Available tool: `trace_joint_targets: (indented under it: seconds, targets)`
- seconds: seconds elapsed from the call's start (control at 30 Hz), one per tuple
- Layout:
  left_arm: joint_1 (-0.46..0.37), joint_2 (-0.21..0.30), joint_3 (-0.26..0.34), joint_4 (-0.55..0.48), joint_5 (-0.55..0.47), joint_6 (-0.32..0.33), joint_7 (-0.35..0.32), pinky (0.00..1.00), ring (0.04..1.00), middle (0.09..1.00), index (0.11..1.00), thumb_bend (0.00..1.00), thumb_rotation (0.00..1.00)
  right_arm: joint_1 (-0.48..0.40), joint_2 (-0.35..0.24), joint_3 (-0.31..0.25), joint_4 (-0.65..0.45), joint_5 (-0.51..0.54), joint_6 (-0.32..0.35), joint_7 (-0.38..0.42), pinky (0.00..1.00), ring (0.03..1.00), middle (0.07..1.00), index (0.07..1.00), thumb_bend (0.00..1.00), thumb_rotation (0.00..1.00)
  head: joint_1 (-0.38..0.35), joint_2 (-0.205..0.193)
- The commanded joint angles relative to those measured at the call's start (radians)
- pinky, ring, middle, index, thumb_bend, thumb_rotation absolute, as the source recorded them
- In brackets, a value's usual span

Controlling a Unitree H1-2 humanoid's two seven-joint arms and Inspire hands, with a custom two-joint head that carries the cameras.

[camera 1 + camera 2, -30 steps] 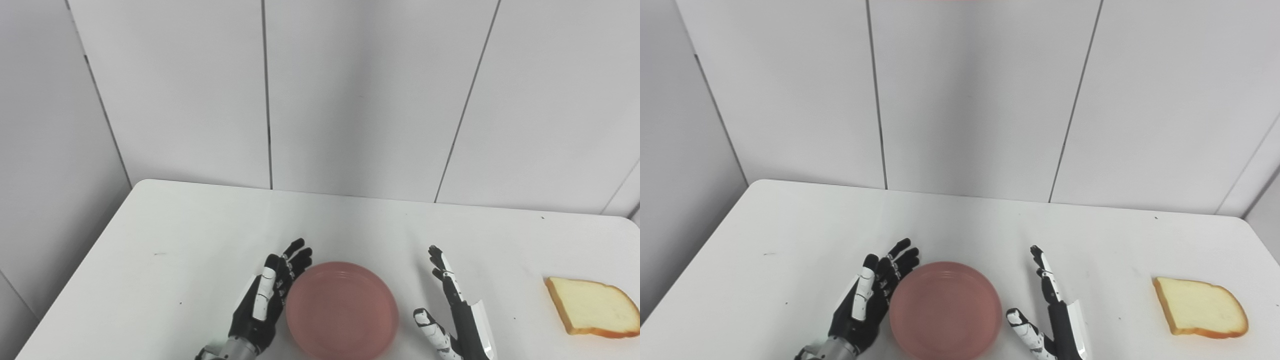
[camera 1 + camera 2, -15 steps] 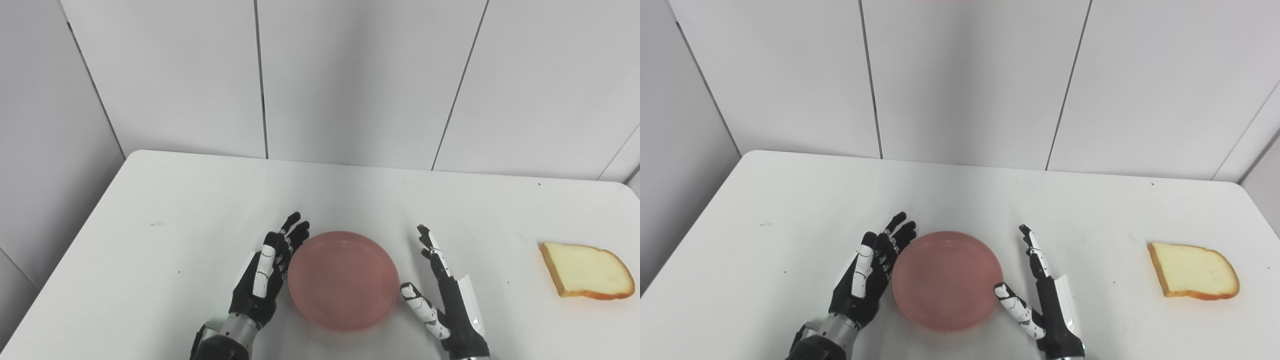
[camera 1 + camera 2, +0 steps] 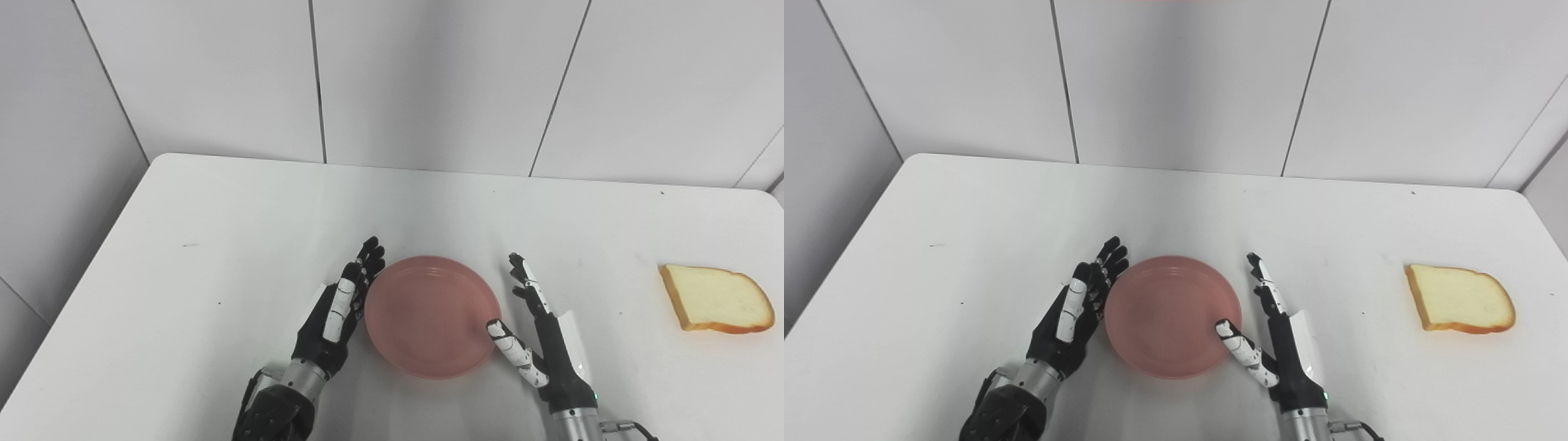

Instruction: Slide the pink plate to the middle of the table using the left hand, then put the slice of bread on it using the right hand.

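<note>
The left robot hand is held flat with fingers spread, set edge-on against the left rim of the pink plate. The right robot hand is likewise spread and empty, its thumb laid over the plate's right rim. The plate sits between them on the white bench. A slice of bread lies well apart at the right edge.

Two side-by-side head cameras look down at one table.
</note>
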Motion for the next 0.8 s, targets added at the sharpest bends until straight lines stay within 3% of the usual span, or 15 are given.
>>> trace_joint_targets:
  seconds: [0.0, 0.4, 0.53, 0.63, 0.77]
  targets:
    - [0.013, -0.005, -0.009, -0.016, 0.021, 0.018, 0.005, 1.0, 1.0, 1.0, 0.996, 0.78, 1.0, -0.001, 0.003, -0.007, -0.043, 0.008, 0.017, 0.007, 0.86, 0.91, 0.941, 0.94, 0.64, 1.0, 0.001, 0.0]
    - [0.008, -0.007, -0.005, -0.001, 0.076, -0.027, 0.02, 1.0, 1.0, 1.0, 1.0, 0.75, 1.0, 0.002, 0.004, -0.016, -0.051, 0.006, 0.011, 0.002, 0.85, 0.901, 0.929, 0.93, 0.64, 1.0, -0.017, -0.006]
    - [0.01, -0.002, -0.006, -0.007, 0.088, -0.015, 0.026, 1.0, 1.0, 1.0, 1.0, 0.76, 1.0, -0.002, 0.004, -0.029, -0.057, 0.04, 0.006, 0.008, 0.9, 0.912, 0.924, 0.926, 0.69, 1.0, -0.049, -0.016]
    - [0.01, -0.004, -0.003, -0.007, 0.081, -0.008, 0.026, 1.0, 1.0, 1.0, 1.0, 0.73, 1.0, -0.021, -0.012, -0.045, -0.064, 0.154, -0.011, 0.05, 0.93, 0.934, 0.942, 0.932, 0.7, 0.95, -0.097, -0.024]
    - [0.004, -0.002, 0.005, 0.008, 0.075, -0.025, 0.024, 1.0, 1.0, 1.0, 1.0, 0.71, 1.0, -0.073, -0.059, -0.079, -0.127, 0.199, 0.06, 0.101, 0.96, 0.965, 0.96, 0.953, 0.69, 0.87, -0.166, -0.029]
